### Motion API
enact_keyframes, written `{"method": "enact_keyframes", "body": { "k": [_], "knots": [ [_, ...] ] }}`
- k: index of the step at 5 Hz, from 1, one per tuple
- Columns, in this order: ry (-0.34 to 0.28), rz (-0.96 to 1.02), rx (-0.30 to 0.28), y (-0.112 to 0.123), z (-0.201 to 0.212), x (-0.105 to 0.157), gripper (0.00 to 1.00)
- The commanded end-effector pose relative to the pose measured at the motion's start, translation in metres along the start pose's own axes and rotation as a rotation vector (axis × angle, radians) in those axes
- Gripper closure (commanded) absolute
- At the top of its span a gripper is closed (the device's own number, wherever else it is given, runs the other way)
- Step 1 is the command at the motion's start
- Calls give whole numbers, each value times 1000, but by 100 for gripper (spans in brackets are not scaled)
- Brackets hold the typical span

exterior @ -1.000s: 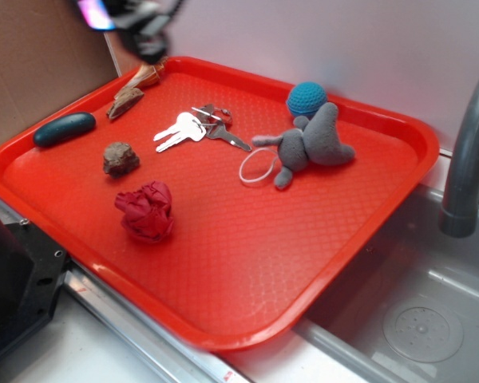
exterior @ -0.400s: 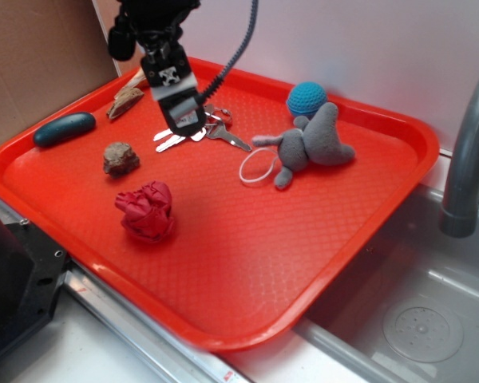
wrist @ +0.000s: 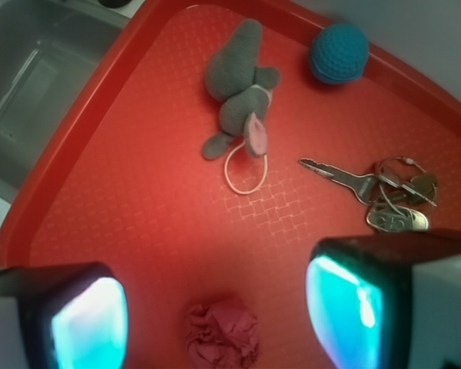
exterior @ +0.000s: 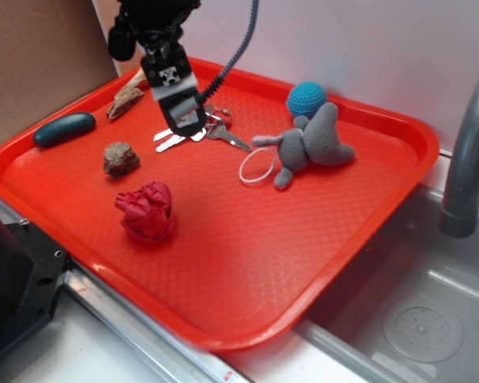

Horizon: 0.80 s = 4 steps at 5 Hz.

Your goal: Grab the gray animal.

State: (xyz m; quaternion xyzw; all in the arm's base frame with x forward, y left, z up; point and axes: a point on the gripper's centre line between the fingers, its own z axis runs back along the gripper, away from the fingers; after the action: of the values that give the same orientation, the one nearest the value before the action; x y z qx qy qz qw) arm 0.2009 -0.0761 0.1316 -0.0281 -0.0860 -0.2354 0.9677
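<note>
Barely shifted from a moment ago: black gripper hanging over the bunch of metal keys, fingers spread wide, holding nothing. Gray crocheted elephant-like toy untouched on the red plastic tray, apparently resting just beside the teal crocheted ball. Approach not yet made.

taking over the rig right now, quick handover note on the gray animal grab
Tool: open and empty, up above the keys at the back left of the red tray.
Gray animal: lying on its side at the back right of the tray, beside the teal ball, with a white loop at its legs.
Done: nothing grasped yet.
Left: shift the tool across to the animal, lower, close, lift.
</note>
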Motion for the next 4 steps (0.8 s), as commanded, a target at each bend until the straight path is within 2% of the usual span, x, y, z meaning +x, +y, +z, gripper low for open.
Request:
{"method": "enact_keyframes", "body": {
  "k": [1,2,4],
  "knots": [
    [-56,-138,40,8,-48,60,0],
    [-62,-169,16,15,-66,81,0],
    [9,-159,18,25,-98,106,0]
  ]
}}
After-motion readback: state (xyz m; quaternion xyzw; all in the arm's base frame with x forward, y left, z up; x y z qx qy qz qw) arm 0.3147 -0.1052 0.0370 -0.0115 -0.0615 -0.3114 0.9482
